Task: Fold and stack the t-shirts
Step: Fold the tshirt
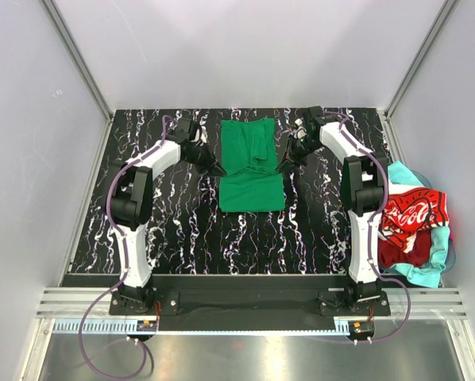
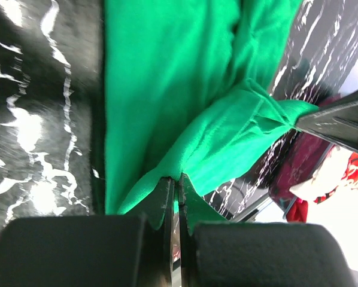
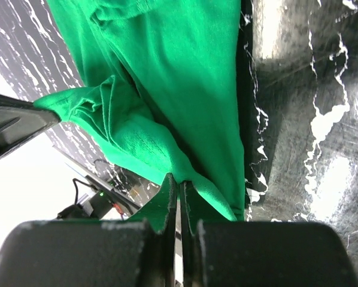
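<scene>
The bright green t-shirt (image 1: pixel 252 190) lies as a long folded strip in the middle of the black marbled table (image 1: pixel 182 230). My left gripper (image 1: pixel 218 170) is shut on its left edge, and in the left wrist view (image 2: pixel 178 178) green cloth (image 2: pixel 161 89) is pinched between the fingertips. My right gripper (image 1: pixel 280 168) is shut on the right edge, with cloth (image 3: pixel 185 78) pinched the same way (image 3: pixel 178 178). The held edge is lifted and stretched between both grippers. The red Coca-Cola t-shirt (image 1: pixel 412 213) and the turquoise one (image 1: pixel 432 266) lie piled at the right. I cannot make out a white shirt.
The pile of shirts is in a clear bin beyond the table's right edge, beside the right arm's base (image 1: pixel 363 294). White walls stand close on the left, back and right. A metal rail (image 1: pixel 245 305) runs along the near edge.
</scene>
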You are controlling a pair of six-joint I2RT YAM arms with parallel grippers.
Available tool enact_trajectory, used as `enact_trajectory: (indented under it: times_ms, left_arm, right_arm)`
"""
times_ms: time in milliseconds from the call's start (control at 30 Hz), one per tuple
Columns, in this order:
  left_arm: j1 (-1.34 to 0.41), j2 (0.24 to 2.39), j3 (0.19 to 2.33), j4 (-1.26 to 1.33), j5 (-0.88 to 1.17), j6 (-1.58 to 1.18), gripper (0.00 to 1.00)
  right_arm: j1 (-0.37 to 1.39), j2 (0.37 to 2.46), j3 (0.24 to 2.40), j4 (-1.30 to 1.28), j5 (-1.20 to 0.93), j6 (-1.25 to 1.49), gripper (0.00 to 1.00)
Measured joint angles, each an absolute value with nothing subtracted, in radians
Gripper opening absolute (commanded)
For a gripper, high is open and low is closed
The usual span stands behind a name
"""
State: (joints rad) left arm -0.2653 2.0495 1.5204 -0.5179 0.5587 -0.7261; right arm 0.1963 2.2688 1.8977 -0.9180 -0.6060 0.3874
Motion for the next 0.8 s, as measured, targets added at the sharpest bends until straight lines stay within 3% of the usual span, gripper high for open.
enact_trajectory:
  times_ms: [567,733,800]
  left_arm:
    - [-0.246,2.134,1.607,-0.493,0.575,-0.765,0.0]
    - [-0.246,2.172,1.639,-0.495,0.575,-0.769,0.01]
    - [-0.245,2.182,1.642,-0.496,0.573,-0.769,0.14]
  right_arm:
    - [0.173,2.402,2.078,-0.968,-0.663,0.385,0.01]
    - [0.17,2.441,2.112,-0.967,-0.676,0.397,0.12]
    - [0.167,2.457,2.13,-0.969,-0.676,0.406,0.3]
